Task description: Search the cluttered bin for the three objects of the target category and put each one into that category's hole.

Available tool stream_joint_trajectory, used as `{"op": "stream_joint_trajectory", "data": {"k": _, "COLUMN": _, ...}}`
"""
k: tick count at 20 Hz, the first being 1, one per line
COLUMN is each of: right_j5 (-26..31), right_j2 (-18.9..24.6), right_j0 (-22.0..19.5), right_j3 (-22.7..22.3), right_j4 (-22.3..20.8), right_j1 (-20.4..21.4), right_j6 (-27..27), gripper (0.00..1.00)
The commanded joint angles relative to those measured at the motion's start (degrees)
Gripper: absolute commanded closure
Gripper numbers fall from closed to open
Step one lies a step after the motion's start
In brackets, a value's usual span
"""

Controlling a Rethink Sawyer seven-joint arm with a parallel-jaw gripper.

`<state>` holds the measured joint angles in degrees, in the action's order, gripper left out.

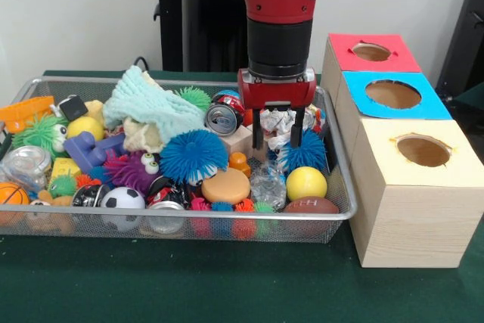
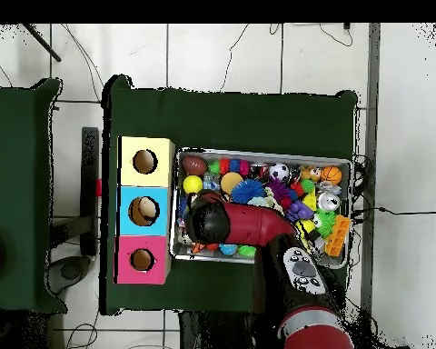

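Note:
A wire mesh bin [image 1: 336, 217] holds a heap of toys and scraps. My gripper [image 1: 277, 138] hangs over its right rear part, open, with the fingers [image 1: 258, 131] standing on either side of a crumpled white paper ball [image 1: 278, 121]. A crushed soda can [image 1: 223, 118] lies just left of it and a blue spiky ball [image 1: 306, 153] just below. In the overhead view the arm's wrist [image 2: 203, 223] covers the gripper, at the bin's [image 2: 258, 152] end nearest the boxes.
Beside the bin stand three wooden boxes with round holes: red [image 1: 372, 52], blue [image 1: 393, 94], yellow [image 1: 423, 150]. A teal cloth [image 1: 151, 105], yellow ball [image 1: 306, 183], football [image 1: 311, 206], crushed bottle [image 1: 268, 184] and soccer ball [image 1: 122, 199] crowd the bin.

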<state>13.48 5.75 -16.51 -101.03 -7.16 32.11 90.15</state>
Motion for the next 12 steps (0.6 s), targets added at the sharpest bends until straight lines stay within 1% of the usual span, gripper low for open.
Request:
{"op": "stream_joint_trajectory", "data": {"k": 1, "right_j5": -3.8, "right_j2": 1.3, "right_j0": -0.2, "right_j3": 1.7, "right_j4": -0.4, "right_j1": -4.1, "right_j6": 8.6, "gripper": 0.0}}
{"op": "stream_joint_trajectory", "data": {"k": 6, "right_j5": -4.6, "right_j2": 1.0, "right_j0": 0.9, "right_j3": 3.0, "right_j4": 0.2, "right_j1": -5.4, "right_j6": 9.3, "gripper": 0.0}}
{"op": "stream_joint_trajectory", "data": {"k": 12, "right_j5": -6.1, "right_j2": 0.9, "right_j0": 0.9, "right_j3": 5.7, "right_j4": 0.3, "right_j1": -7.3, "right_j6": 8.8, "gripper": 0.0}}
